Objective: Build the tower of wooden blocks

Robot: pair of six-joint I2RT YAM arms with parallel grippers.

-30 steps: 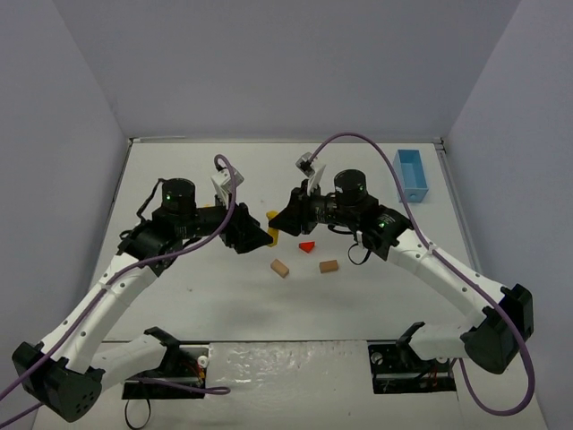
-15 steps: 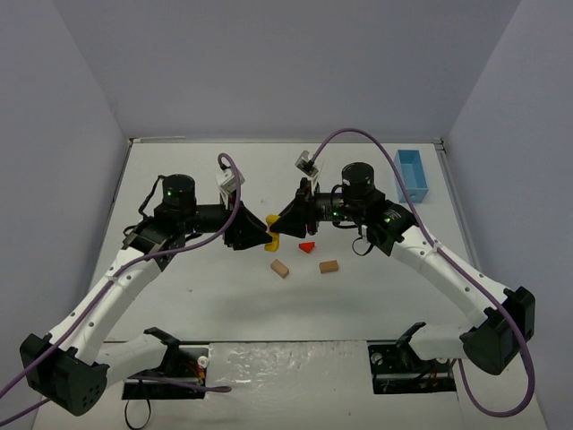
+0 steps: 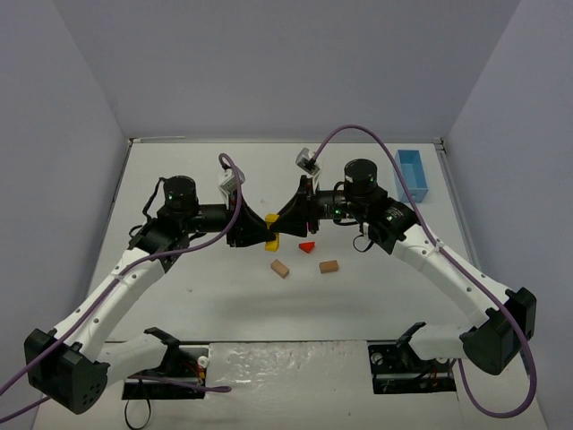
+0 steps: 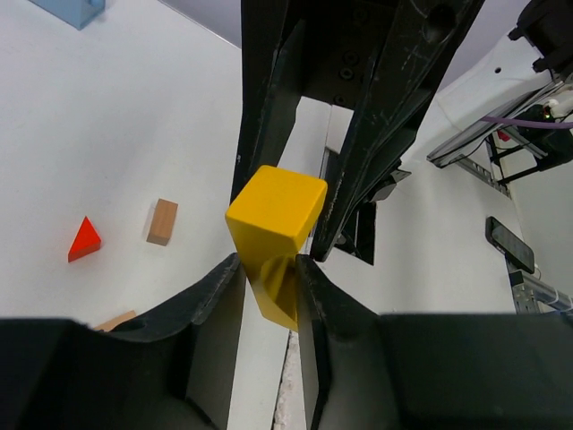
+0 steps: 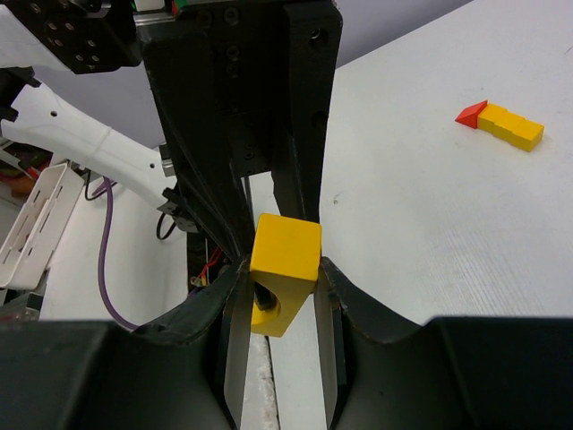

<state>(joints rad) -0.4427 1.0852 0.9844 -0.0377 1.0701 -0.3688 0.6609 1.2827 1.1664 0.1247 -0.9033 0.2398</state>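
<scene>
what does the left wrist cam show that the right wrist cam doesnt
Only left wrist: a lone red wedge, a tan block, the edge of another tan block, and a corner of the light-blue box. Only right wrist: a row of yellow pieces with a second red wedge at its end, lying on the table. Both: the yellow block, flanked by the left tool and the right tool.

No writing, label, brand, number or sign could be read in any of the views.
</scene>
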